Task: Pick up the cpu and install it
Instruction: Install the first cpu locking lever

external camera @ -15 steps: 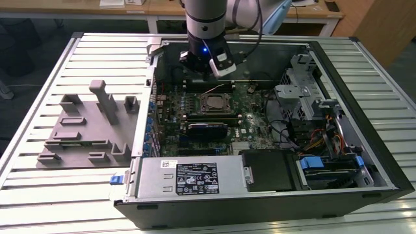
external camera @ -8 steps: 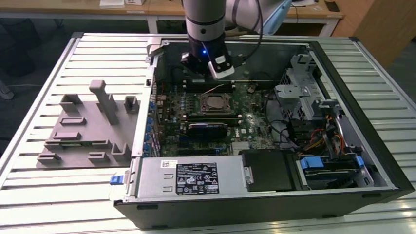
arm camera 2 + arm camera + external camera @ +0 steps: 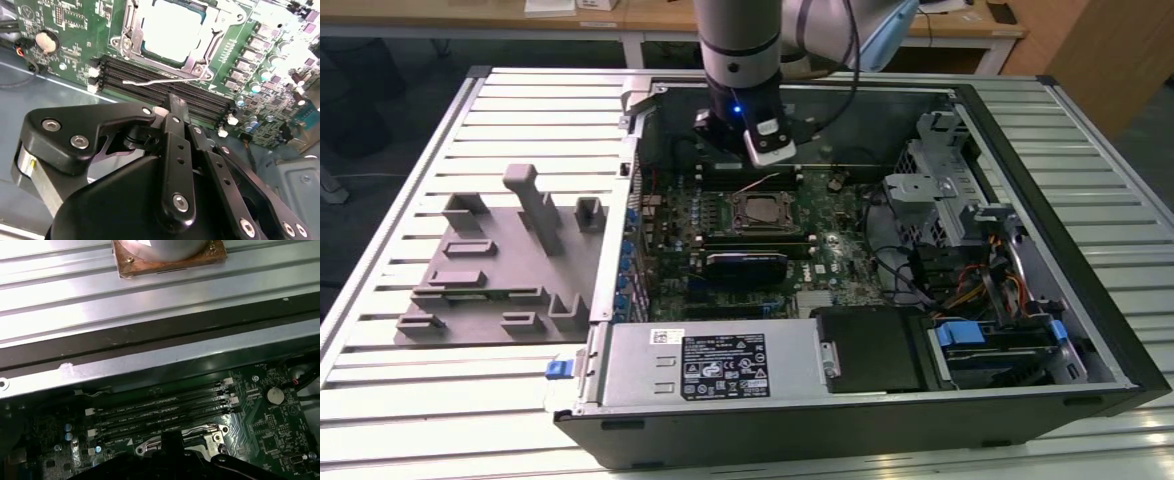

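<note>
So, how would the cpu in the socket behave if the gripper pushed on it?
The cpu looks flat and rigid, so it probably would not bend or roll. Sitting inside the socket frame, it likely cannot slide. Its smooth metal top may be slippery.

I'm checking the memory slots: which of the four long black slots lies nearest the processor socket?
The slot directly bordering the socket's metal frame, with the thin wire lever lying across it. The other three lie farther out, toward the gripper.

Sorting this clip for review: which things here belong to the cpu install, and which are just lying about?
Job:
cpu, seated in its socket
gripper, above the board
motherboard

Lying about:
grey fixture tray
power supply
drive cage
</note>
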You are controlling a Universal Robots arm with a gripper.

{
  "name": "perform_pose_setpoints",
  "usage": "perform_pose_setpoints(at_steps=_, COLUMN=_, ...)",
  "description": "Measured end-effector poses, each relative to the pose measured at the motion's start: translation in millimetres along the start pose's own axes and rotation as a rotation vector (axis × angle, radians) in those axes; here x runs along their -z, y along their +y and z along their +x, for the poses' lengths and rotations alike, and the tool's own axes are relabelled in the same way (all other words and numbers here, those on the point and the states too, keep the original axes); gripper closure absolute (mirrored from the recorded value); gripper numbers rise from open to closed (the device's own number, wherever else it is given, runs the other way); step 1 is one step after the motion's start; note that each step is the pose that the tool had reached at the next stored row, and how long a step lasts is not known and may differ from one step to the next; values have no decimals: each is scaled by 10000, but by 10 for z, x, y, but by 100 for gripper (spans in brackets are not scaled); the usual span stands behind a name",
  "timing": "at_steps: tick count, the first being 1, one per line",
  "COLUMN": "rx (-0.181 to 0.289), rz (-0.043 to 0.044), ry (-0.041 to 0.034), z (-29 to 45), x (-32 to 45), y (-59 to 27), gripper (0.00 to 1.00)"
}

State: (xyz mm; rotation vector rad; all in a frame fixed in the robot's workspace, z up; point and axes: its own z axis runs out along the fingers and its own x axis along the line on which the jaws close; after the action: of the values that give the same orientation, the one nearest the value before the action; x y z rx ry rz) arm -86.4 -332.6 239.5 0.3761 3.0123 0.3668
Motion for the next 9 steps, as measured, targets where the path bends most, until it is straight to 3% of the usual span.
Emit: perform_pose_setpoints(at_steps=9, rx=-343, rz=-60, ry=-408, z=-8, x=-48, y=-9, gripper=89)
